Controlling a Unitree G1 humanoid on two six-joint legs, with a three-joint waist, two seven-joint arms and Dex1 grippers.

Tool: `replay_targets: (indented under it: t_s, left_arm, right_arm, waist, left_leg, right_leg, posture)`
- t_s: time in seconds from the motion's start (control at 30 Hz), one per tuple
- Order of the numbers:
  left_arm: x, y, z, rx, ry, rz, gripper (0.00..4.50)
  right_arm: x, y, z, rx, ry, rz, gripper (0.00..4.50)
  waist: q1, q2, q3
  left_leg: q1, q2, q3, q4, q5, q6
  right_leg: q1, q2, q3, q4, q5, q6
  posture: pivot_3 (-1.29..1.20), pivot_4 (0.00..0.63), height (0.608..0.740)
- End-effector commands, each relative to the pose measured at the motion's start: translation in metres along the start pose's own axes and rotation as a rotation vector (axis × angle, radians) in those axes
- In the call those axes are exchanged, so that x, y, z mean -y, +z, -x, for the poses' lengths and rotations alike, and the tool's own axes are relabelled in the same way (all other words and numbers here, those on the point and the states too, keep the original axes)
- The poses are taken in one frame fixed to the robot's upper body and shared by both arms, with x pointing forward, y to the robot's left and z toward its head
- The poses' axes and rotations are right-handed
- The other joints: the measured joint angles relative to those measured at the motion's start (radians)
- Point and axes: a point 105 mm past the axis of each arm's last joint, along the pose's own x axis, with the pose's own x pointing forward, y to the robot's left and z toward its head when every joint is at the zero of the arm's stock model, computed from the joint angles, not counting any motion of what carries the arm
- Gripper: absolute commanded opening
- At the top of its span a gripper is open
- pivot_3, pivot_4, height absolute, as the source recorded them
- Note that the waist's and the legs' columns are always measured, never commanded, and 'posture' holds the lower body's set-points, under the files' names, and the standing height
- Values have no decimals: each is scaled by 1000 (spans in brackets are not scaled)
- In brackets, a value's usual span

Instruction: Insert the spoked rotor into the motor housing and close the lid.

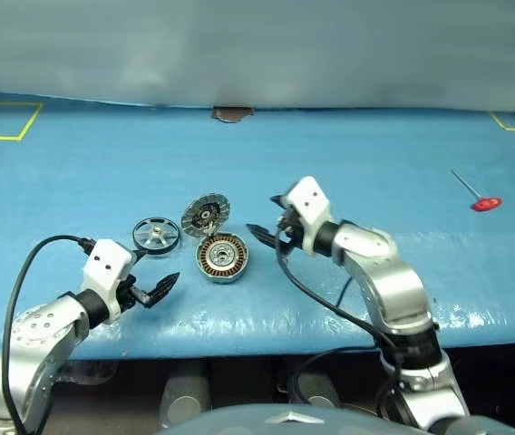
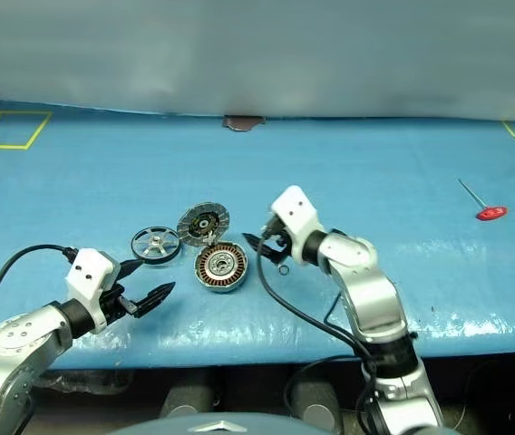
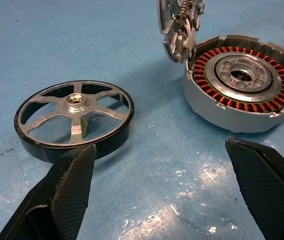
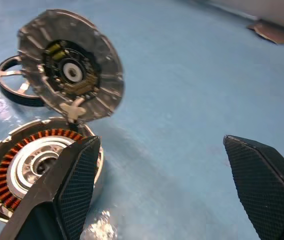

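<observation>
Your left gripper [image 1: 158,288] is wide open and holds nothing. It hangs low over the near edge of the blue table [image 1: 375,172], pointing forward and a bit to the right. The rotor [image 1: 156,236] lies flat on the table just ahead of it, close to the left finger [image 3: 74,187]. In the left wrist view the rotor sits beside that finger, not between the two fingers. So you need to shift the gripper a little to the left before you can close on the ring.

The rotor is round, so it has no long side. It lies flat with its hub up. I think a grip across the rim, or on one edge of the rim, will work best.

The left gripper is the nearer one to the rotor. Your right gripper [image 1: 271,231] is open and empty too. It hangs on the other side of the housing [image 1: 222,258], pointing to the left toward it, and is near it but not touching.

The housing sits to the right of the rotor, close by, with its copper coils facing up. The lid [image 1: 206,216] stands up, tilted, at the housing's far rim, so the cup is open. The rotor is not in yet.
</observation>
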Motion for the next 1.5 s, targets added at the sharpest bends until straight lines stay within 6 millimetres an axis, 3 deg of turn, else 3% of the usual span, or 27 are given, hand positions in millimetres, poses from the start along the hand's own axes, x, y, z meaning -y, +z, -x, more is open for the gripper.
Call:
replay_targets:
  t_s: [0.03,0.27,0.5,0.9,1.0,1.07,1.3,1.5]
  left_arm:
    - [2,14,0,50,-11,-64,4500]
    - [5,18,-6,53,-49,-75,4500]
    - [6,18,-7,47,-59,-75,4500]
    - [9,17,-6,47,-63,-69,4500]
    - [10,16,-7,46,-65,-66,4500]
    - [10,16,-7,46,-70,-63,4500]
    - [12,17,-9,46,-76,-61,4500]
    - [11,15,-7,45,-62,-60,4500]
  right_arm:
    - [-2,0,14,57,-62,7,4162]
    - [-23,-26,3,43,-69,-5,4162]
    - [-22,-54,-6,-30,-92,14,4162]
    - [-21,-91,8,-147,-111,-60,4162]
    - [-23,-97,12,-169,-114,-84,3552]
    - [-23,-97,12,-167,-116,-102,2896]
    - [-27,-76,4,-119,-90,-98,683]
    - [-41,-13,-13,22,5,37,674]
  waist:
    - [-3,0,0]
    - [-11,1,0]
    - [-6,0,0]
    - [-1,-1,-1]
    - [-1,-2,-2]
    - [-1,-2,-2]
    - [-2,-3,-3]
    - [-3,-2,-2]
  left_leg:
    - [0,0,0,0,0,0]
    - [2,0,-1,1,0,0]
    - [1,-1,-2,0,0,0]
    - [1,-1,-3,0,0,0]
    - [2,-1,-3,0,0,0]
    - [3,0,-3,1,0,0]
    - [6,0,-3,1,0,0]
    - [3,0,-4,1,0,0]
  right_leg:
    - [0,0,0,0,0,0]
    - [0,0,0,0,0,0]
    - [0,1,0,-1,0,-1]
    - [0,1,1,0,0,-1]
    - [1,1,1,0,0,-1]
    - [1,1,1,0,0,-1]
    - [1,1,0,0,0,-1]
    - [1,3,1,0,1,-1]
  posture:
    - [0,150,740]
    - [0,150,740]
    - [0,150,740]
    - [0,150,740]
    - [0,150,740]
    - [0,150,740]
    - [0,150,740]
    - [0,150,740]
